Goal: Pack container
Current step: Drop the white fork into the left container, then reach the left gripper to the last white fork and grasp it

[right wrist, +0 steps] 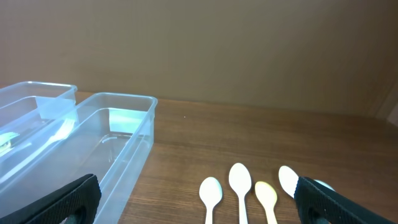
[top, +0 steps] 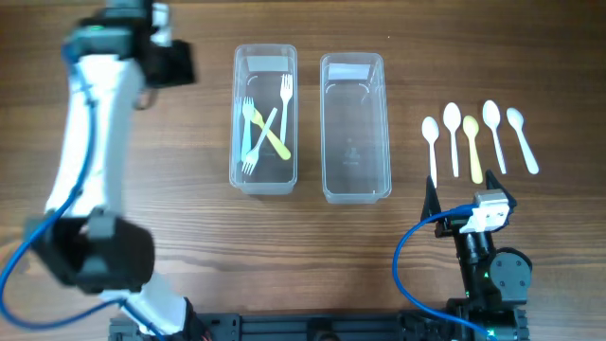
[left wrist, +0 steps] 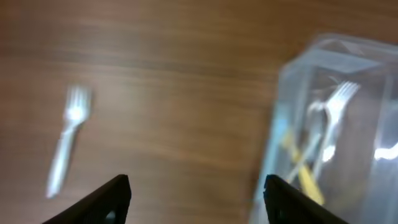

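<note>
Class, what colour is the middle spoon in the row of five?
The middle spoon is yellow; the overhead view shows it best.

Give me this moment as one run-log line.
left gripper open, empty | right gripper open, empty | left box: forks | right box: empty | spoons on table | loose fork on table

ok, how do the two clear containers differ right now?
Contents: the fork container holds crossed forks, white and yellow; the other container holds nothing visible. Position: the other container stands between the fork container and the spoons. Both are clear, rectangular, lidless and parallel.
</note>
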Controlling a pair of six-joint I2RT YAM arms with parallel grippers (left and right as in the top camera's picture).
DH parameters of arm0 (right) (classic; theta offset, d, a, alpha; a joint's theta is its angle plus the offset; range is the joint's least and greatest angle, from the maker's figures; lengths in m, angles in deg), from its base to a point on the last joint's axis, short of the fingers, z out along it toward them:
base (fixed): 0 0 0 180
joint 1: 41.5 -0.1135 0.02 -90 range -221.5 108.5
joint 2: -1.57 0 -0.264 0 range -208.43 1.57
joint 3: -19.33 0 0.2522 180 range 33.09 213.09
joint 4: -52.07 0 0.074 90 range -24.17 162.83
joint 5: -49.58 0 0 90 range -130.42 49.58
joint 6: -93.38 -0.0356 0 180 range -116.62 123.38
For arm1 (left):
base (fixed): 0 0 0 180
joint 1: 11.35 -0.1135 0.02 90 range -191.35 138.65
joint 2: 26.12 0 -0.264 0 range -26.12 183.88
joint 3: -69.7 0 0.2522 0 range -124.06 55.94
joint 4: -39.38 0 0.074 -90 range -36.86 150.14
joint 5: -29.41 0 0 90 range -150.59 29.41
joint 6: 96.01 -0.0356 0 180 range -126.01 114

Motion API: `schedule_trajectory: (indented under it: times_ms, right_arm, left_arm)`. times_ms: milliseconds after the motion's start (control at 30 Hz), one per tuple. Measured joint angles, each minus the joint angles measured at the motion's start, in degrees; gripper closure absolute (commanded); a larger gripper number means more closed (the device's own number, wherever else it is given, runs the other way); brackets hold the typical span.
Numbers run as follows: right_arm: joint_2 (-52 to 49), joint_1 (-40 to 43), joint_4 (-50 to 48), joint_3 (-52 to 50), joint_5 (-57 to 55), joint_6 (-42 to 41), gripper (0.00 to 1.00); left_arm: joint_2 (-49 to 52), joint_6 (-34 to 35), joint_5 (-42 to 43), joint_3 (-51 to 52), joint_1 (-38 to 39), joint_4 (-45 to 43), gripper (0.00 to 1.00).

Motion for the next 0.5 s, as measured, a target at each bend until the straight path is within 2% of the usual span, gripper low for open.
schedule_trajectory:
  times_ms: [100,233,400,500]
  right_arm:
    - [0.0,0.0,0.0,0.0,0.0,0.0,0.0]
    - [0.0,0.0,0.0,0.0,0.0,0.0,0.0]
    - [0.0,0.0,0.0,0.0,0.0,0.0,0.0]
    - [0.0,0.0,0.0,0.0,0.0,0.0,0.0]
  left_arm:
    - [-1.9,-3.93,-1.25,-0.5,-6.8,4.79,0.3]
    - [-1.51,-8.04,-2.01,0.98,-13.92,5.29,0.32]
    - [-1.16,-12.04,-2.05,5.01,-22.95,2.64,0.3]
    - [-0.74,-15.06,-2.05,8.04,-26.56,-0.02,0.24]
